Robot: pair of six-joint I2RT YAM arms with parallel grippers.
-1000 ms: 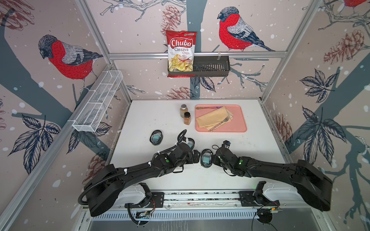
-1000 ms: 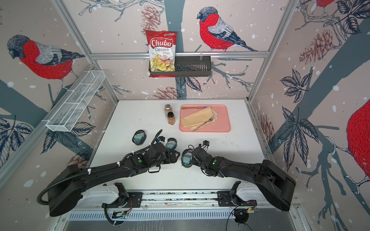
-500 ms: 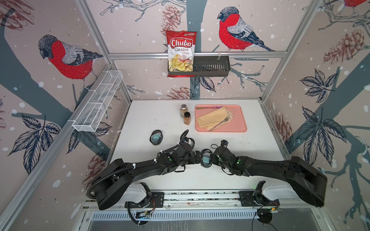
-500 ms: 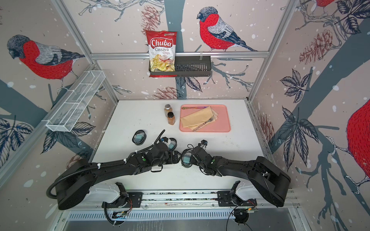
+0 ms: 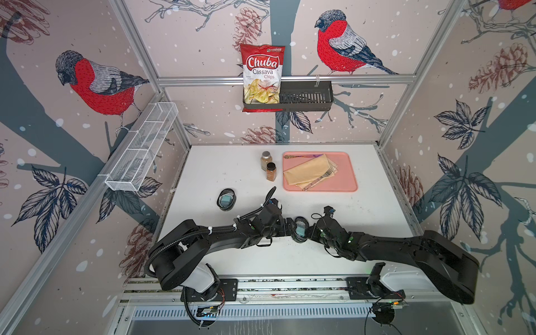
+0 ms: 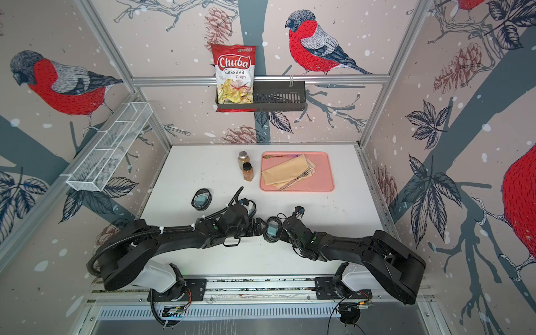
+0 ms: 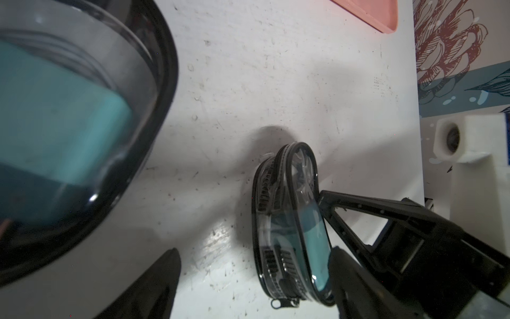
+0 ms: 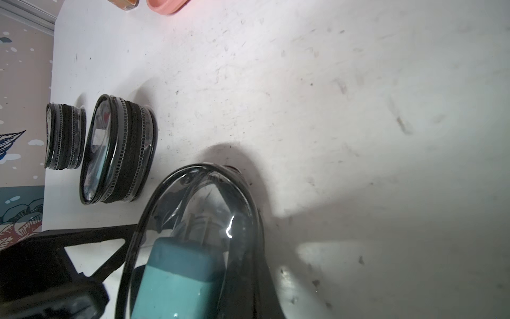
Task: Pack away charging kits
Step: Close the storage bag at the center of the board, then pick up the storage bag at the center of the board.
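Pinching oval clear case [image 7: 278, 210] rim in clamped right claw [image 5: 308, 232], teal plug charger [image 8: 176, 276] inside | left claw [image 5: 287, 229] wide, empty, case just ahead | risking slip off thin rim, tipping case, spilling charger

This is looking like a robot lab box, w/ bird-picture walls [image 5: 95, 81] hanging on a metal frame [image 5: 203, 80] & two black robot arms [image 5: 391, 246] sitting bolted to a rail [image 5: 290, 283] by a white table [image 5: 220, 171].
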